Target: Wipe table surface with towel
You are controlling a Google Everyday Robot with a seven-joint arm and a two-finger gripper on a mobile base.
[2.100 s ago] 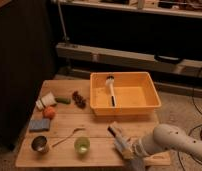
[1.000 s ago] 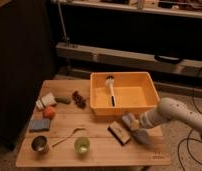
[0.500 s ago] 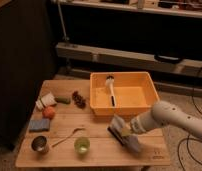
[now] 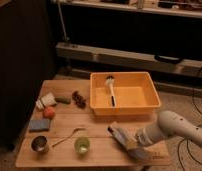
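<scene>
The table surface [image 4: 64, 121] is a pale slatted wooden top that fills the lower half of the camera view. The towel [image 4: 124, 136], a creased blue-grey cloth, hangs bunched from my gripper over the planks at the front right, just below the orange bin. My gripper [image 4: 135, 145] comes in from the right on a white forearm and is shut on the towel, holding it above the wood near the table's front edge.
An orange bin [image 4: 126, 110] holding a brush [image 4: 111, 87] stands at the back right. On the left are a tipped white cup [image 4: 45, 101], a dark cluster [image 4: 79, 99], an orange fruit [image 4: 49, 112], a blue pad [image 4: 38, 124], a metal cup [image 4: 40, 144], a spoon [image 4: 68, 137] and a green cup [image 4: 82, 145].
The gripper has moved the towel from just in front of the bin a little toward the table's front edge.
</scene>
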